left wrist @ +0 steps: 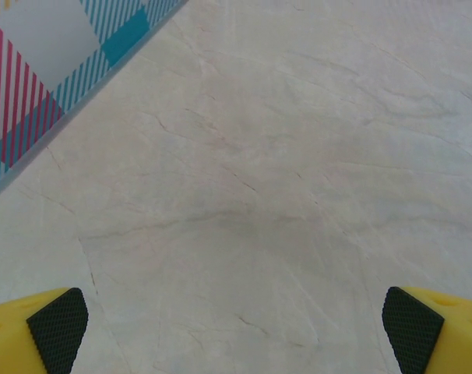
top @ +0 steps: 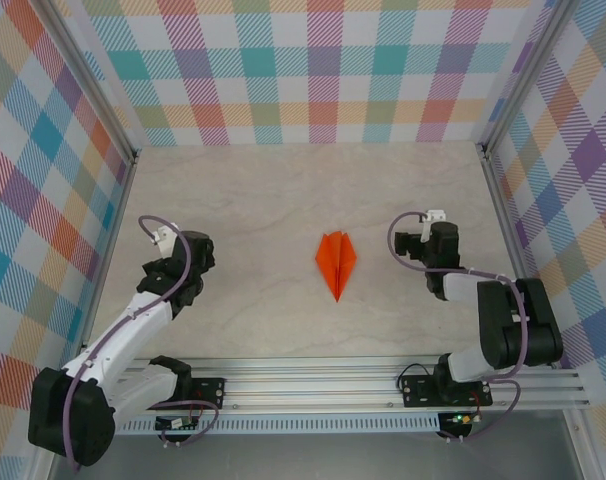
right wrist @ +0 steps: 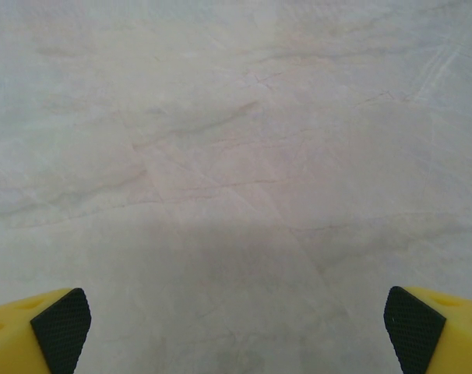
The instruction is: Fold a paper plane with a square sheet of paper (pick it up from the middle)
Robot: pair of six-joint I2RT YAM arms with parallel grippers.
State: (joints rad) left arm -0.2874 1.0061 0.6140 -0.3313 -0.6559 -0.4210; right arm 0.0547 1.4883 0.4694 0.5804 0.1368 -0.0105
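Now, by the look, folding done: orange dart w/ centre crease and two wings, so the paper plane (top: 336,262) and not a flat sheet any more. Lies flat on the surface (top: 253,200), nose toward the near edge, abt mid-way between left arm (top: 123,335) and right arm (top: 473,290), touching neither.

Left end effector (left wrist: 236,335) wide open, black pads (left wrist: 58,329) at the two bottom corners of its wrist view, nothing between, bare surface under. Right end effector (right wrist: 236,331) same: fully open, holding nothing.

Judged step: retreat and leave the plane alone. To do it well:
- Lift first, then go outward and back, away from the paper, never across it.
- Move slow. Very thin paper, probably slides or springs open from a small touch.
- Hold the jaws open during the retreat, no closing near the wings.
- Check after from the top view: wings even both sides, creases not opened, nose sharp.
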